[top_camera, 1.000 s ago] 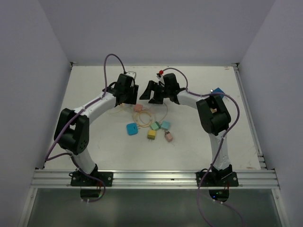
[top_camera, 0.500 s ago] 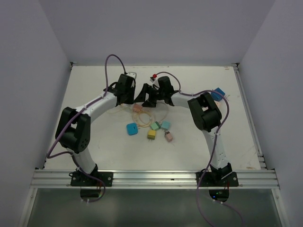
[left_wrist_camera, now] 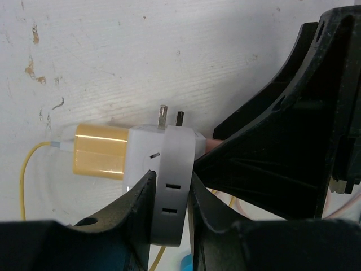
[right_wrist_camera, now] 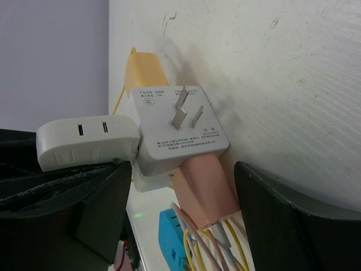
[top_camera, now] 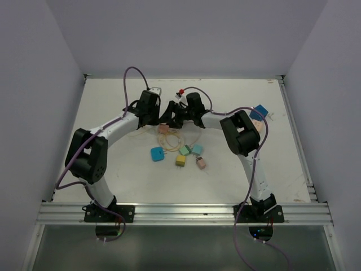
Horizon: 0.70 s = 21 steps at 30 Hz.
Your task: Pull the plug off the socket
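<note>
"White socket (left_wrist_camera: 145, 147) status?"
"Far-centre on the table (top_camera: 130, 169), pinched by the left gripper (left_wrist_camera: 171, 195)."
"Pink plug (right_wrist_camera: 204, 189)?"
"Seated in the socket — right gripper (right_wrist_camera: 183, 172) spread, fingers either side."

Seen from above, the white socket (left_wrist_camera: 172, 186) is too small and shadowed to make out. In the left wrist view the pink plug (left_wrist_camera: 211, 144) is almost wholly hidden behind the right end effector (left_wrist_camera: 206, 149); the right wrist view's bottom edge crops its cables (right_wrist_camera: 217, 248)
</note>
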Available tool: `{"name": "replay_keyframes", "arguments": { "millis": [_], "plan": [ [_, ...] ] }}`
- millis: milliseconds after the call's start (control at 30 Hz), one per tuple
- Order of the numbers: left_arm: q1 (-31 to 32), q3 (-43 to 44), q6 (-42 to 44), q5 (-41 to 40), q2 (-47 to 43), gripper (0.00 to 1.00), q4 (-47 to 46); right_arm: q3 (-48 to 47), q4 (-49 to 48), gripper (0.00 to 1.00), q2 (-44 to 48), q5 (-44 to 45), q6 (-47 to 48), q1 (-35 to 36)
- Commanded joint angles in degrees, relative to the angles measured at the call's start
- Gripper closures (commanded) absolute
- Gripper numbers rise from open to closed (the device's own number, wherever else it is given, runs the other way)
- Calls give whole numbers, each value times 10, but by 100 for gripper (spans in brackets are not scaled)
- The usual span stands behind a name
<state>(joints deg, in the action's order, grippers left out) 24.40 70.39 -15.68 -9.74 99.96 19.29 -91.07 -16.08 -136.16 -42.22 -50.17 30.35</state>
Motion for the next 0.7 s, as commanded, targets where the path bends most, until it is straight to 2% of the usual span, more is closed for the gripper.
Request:
{"name": "replay_keyframes", "arguments": {
  "millis": [0, 67, 167, 300, 400, 533, 667],
  "plan": [
    [1, -17, -18, 14, -15, 69, -24, 0, -17, 26, -22, -11, -6, 8],
    [1, -17, -22, 17, -18, 69, -29, 4, 1, 30, -18, 4, 12, 9],
    [1, -15, -28, 24, -25, 69, -36, 0, 67, 43, -9, 46, 62, 12],
    [1, -9, -38, 38, -35, 69, -48, 10, 94, 69, 5, 88, 83, 15],
    [1, -5, -48, 46, -43, 70, -67, 15, 113, 77, 10, 114, 98, 16],
    [1, 8, -51, 49, -44, 71, -74, 10, 151, 78, 12, 136, 131, 23],
    [1, 26, -56, 39, -32, 73, -65, 23, 141, 77, 19, 130, 129, 25]
  ]
}}
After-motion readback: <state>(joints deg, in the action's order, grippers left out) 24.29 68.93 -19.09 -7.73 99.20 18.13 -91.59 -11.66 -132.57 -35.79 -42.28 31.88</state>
